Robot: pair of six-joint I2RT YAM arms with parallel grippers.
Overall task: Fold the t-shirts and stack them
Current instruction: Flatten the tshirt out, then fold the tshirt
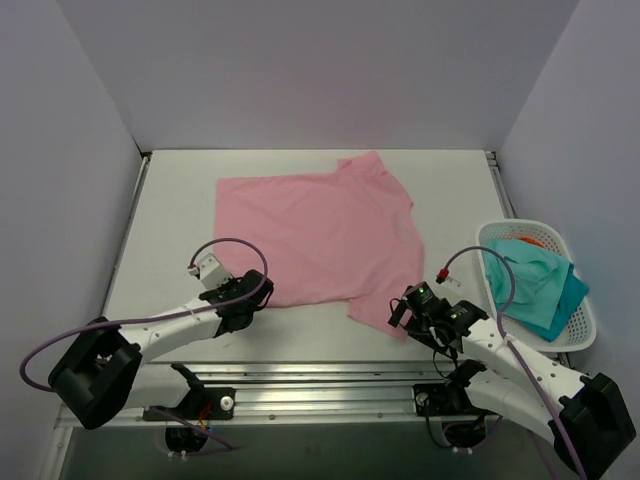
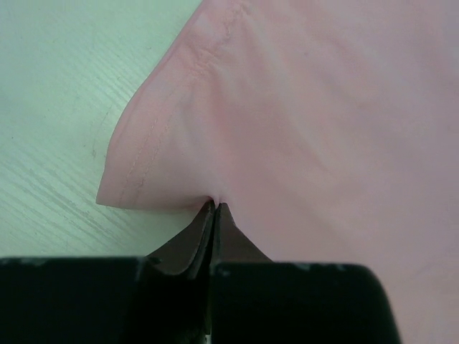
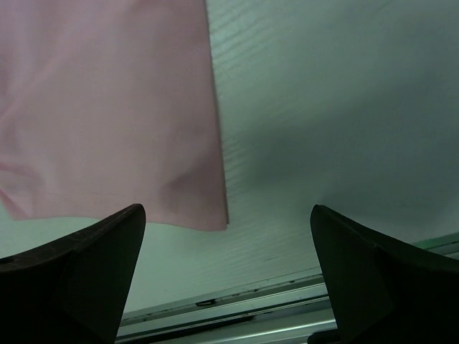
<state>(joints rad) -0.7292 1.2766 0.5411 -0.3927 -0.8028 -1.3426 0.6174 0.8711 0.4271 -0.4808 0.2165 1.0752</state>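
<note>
Top view: pink t-shirt (image 1: 320, 235) lies spread flat across the mid of the table (image 1: 170, 200), one layer, not yet folded, straight hem to the left and sleeves to the right. Left gripper (image 1: 262, 292) sits at the shirt's near-left corner, right gripper (image 1: 400, 310) at the near-right corner, prob. a sleeve end. A white basket (image 1: 585, 320) stands well apart at the right edge w/ teal cloth (image 1: 530, 280) bunched inside; whether that is more shirts can't be told. Left wrist view: left gripper (image 2: 215, 208) has its jaws pressed together on the pink t-shirt (image 2: 323, 129) at the near edge, just beside the stitched hem corner; cloth puckers slightly at the tips, so a thin pinch is held, table (image 2: 64, 107) bare to the left. Right wrist view: right gripper (image 3: 227, 209) has jaws spread wide, nothing between them, hovering above the pointed corner of the pink t-shirt (image 3: 107, 107); grey table (image 3: 323, 107) to the right, metal rail (image 3: 237, 301) below. Handling, as a judgement: fabric looks thin, light, limp, w/ no stiffness, so it will sag and drag between grip points, and a shallow pinch could slip off. Best hold is at corners or the doubled hem, both arms lifting level; right side needs a bite on its corner before any fold.
</note>
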